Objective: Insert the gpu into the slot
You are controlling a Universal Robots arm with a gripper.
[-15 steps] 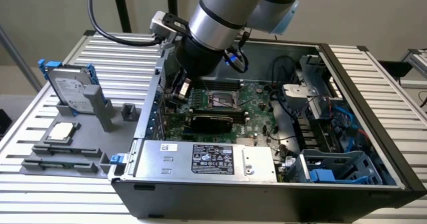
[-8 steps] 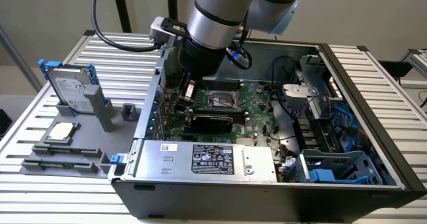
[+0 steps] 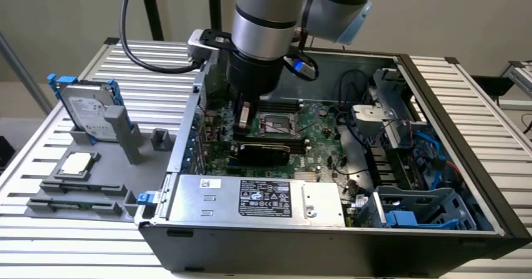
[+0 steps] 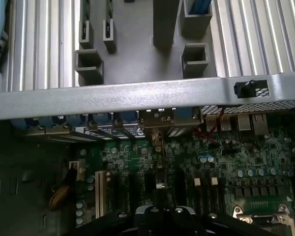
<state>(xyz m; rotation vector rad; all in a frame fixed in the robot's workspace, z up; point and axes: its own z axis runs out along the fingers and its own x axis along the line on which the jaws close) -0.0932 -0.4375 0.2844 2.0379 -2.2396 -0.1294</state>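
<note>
Standing beside the open case (image 3: 332, 241), I see the arm reaching down into it, the gripper (image 3: 243, 128) low over the motherboard (image 3: 320, 120) with its fingers closed together. The gpu (image 3: 260, 151) sits just below them, a black card lying along the board near the case's rear wall, between the processor socket (image 3: 278, 124) and the silver power supply (image 3: 258, 198). The fingertips come down at the card's end toward the exterior view's left. Whether they pinch its edge or merely press on it, I cannot tell. The slot, I judge, lies right under the card, so the job looks to be at the seating stage.

To do this well, the card should stay square to the slot along its whole length. A push at one end alone could rock it and leave the far end proud. Pressure ought to go straight down, gently, with the bracket end lined up against the rear wall. Any sideways drag risks bending the connector or scraping nearby parts on the board.
</note>
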